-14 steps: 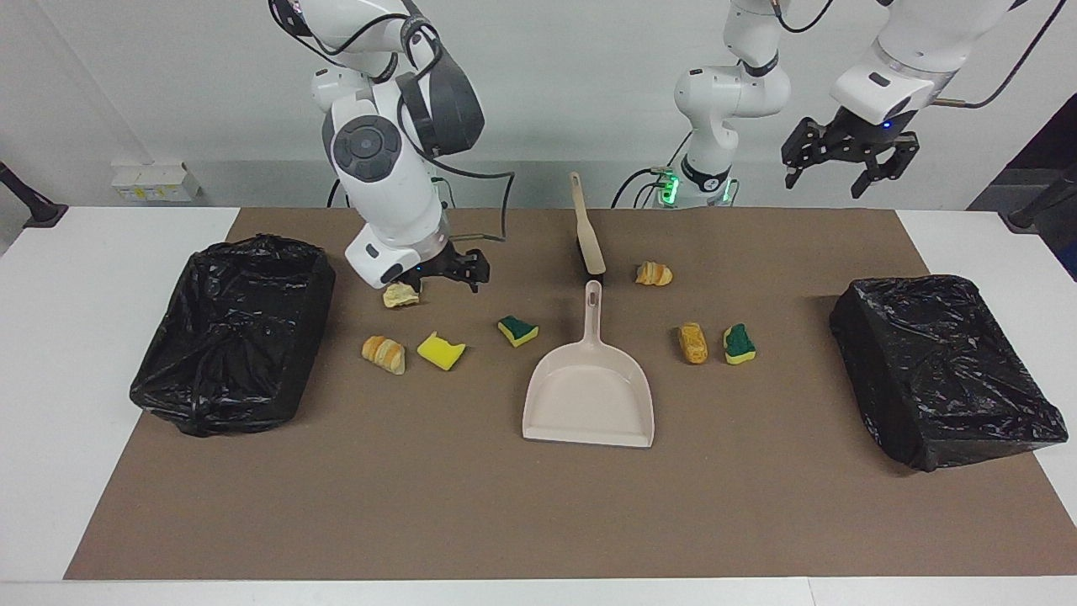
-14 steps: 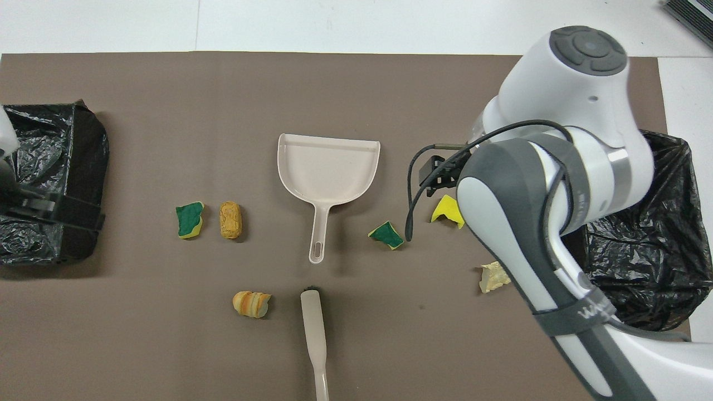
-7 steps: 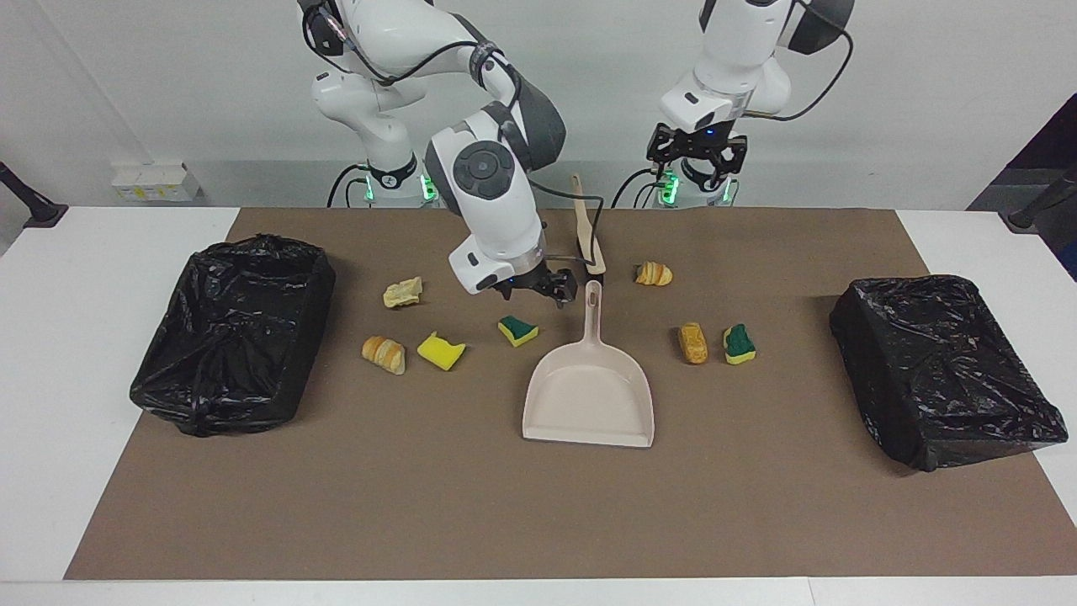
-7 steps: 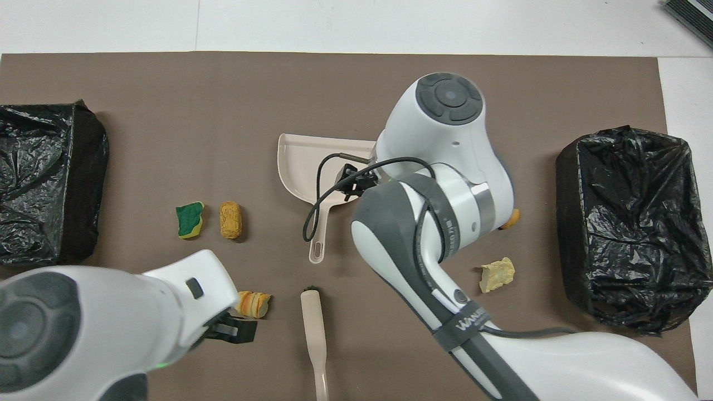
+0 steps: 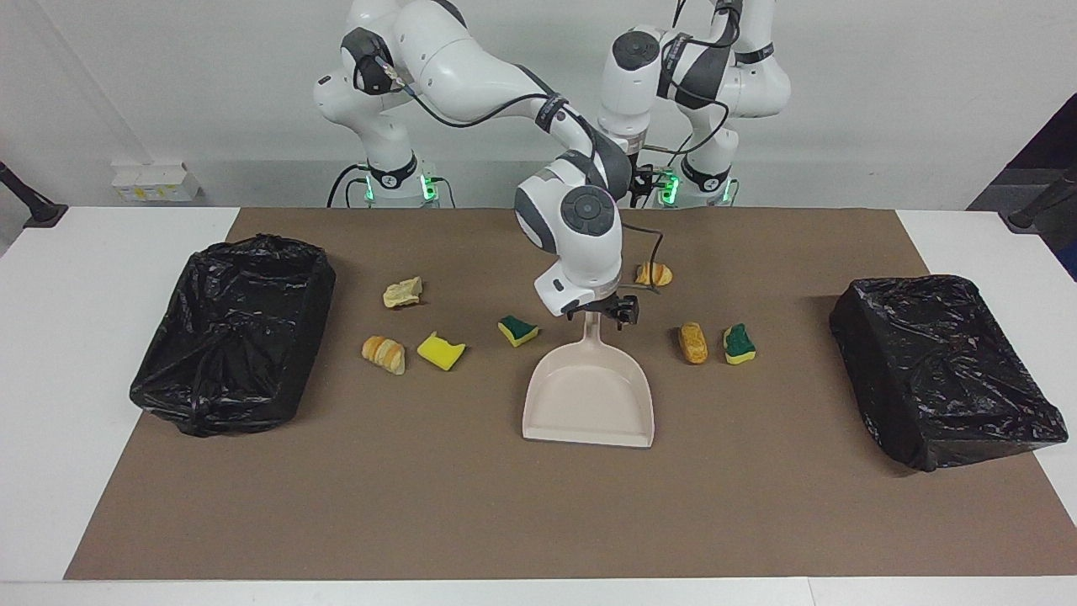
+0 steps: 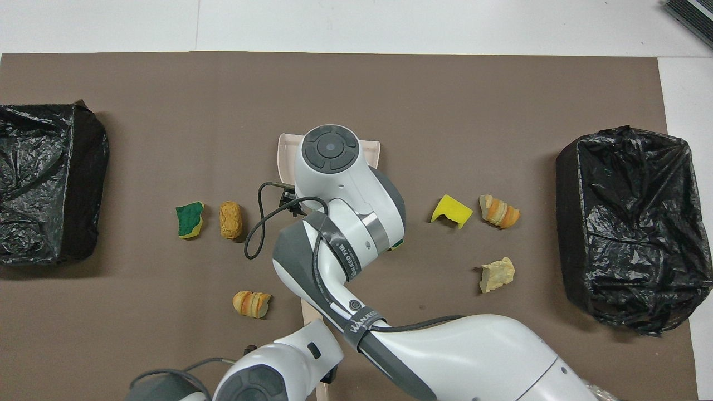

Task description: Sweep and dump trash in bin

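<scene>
Beige pan (image 5: 589, 396) handle lies below my right hand's (image 5: 602, 314) wide-spread fingers, low at the surface's (image 5: 505, 522) middle. If I close off-centre, the pan could swivel into the sponge (image 5: 517, 330) beside it. Trash (image 5: 441, 350) lies scattered between the bins (image 5: 231, 332).

From overhead, my arm covers that hand. The pieces look like small, soft lumps, and none is in the pan. My left hand is hidden over the brush (image 6: 308, 312), at the edge nearest the robots; I judge it wide.
</scene>
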`<state>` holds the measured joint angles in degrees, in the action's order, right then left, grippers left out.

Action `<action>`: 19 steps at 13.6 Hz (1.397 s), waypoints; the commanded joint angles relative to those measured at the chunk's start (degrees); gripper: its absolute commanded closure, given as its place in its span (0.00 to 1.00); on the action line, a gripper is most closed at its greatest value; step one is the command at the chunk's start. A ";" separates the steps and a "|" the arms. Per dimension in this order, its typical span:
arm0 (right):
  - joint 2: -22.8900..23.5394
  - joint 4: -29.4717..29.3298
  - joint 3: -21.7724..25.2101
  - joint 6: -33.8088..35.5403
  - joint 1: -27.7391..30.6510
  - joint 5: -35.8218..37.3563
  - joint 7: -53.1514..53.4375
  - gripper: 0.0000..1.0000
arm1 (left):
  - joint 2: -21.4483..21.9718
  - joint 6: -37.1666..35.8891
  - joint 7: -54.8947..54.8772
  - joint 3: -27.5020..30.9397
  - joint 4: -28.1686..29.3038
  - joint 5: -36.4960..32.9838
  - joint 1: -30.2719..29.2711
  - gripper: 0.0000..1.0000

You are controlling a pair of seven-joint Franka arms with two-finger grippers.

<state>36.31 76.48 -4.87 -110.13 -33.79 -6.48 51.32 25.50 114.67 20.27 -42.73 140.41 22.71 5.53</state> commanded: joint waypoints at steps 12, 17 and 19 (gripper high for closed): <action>-3.34 2.45 -0.23 4.48 -0.67 7.45 -3.05 1.00 | 0.34 7.50 9.87 -13.44 7.69 10.33 0.10 0.27; -8.43 3.06 -0.14 7.02 3.63 6.22 -24.38 1.00 | 0.25 7.94 6.47 -14.49 6.90 9.11 -3.86 1.00; -10.37 3.41 -0.23 8.87 6.97 6.22 -31.51 1.00 | 0.51 7.15 1.12 -14.05 5.41 8.05 -5.86 1.00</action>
<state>29.22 77.08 -4.46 -102.17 -29.97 -0.23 26.85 25.15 121.79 25.46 -56.17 147.00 31.69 2.30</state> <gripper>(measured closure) 0.678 0.736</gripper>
